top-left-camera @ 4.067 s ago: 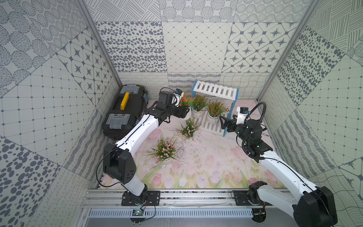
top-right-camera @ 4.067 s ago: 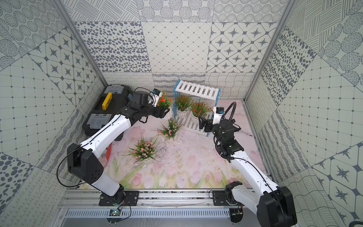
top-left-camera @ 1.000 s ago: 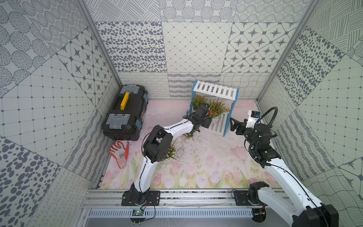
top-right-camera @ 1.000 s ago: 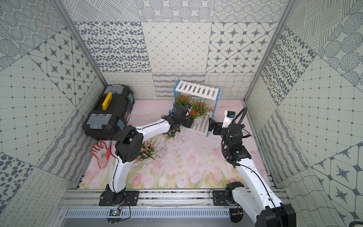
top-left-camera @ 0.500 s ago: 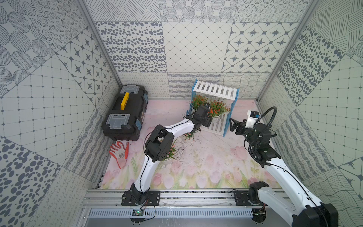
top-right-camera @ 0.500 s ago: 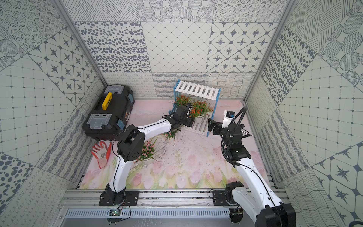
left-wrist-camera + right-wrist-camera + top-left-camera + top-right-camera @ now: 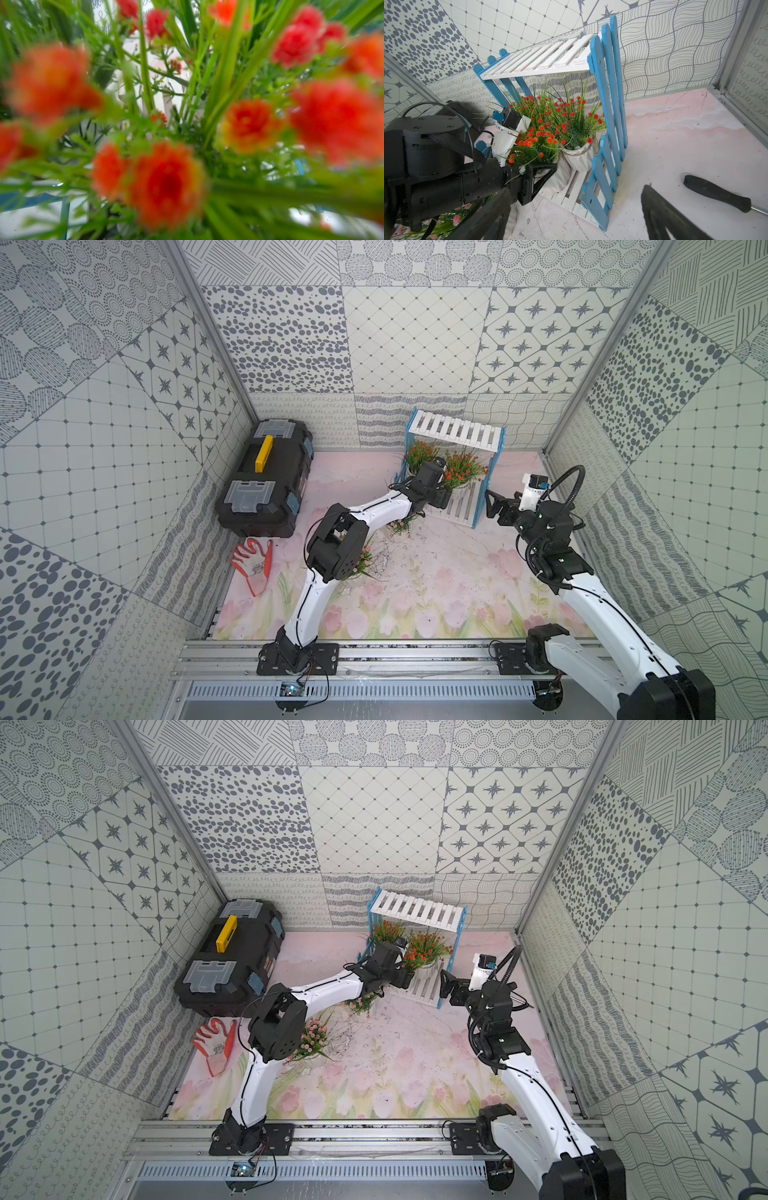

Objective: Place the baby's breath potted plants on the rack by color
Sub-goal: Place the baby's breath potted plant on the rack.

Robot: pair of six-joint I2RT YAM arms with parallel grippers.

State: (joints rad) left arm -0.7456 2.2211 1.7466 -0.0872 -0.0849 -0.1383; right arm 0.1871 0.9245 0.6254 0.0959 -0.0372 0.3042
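The rack (image 7: 453,433) (image 7: 542,60) stands at the back, its top tier bare. Three orange-red baby's breath potted plants crowd its lower tier: one at the back left (image 7: 419,452), one on the right (image 7: 463,466) (image 7: 577,124), and one in front (image 7: 537,143). My left gripper (image 7: 442,499) (image 7: 405,979) is shut on the front plant's white pot (image 7: 562,180); its blurred flowers (image 7: 166,182) fill the left wrist view. Two pink plants (image 7: 401,524) (image 7: 313,1038) sit on the mat beside the left arm. My right gripper (image 7: 494,504) (image 7: 575,218) hangs open just right of the rack.
A black toolbox with a yellow handle (image 7: 266,477) stands at the back left, an orange-and-white glove (image 7: 253,564) in front of it. A black-handled screwdriver (image 7: 716,195) lies on the mat right of the right gripper. Patterned walls close in on three sides.
Four seconds ago my left gripper held the orange-red plant left of the rack; it now holds it on the lower tier. My right gripper has drawn back to the right. Little has moved in the last second.
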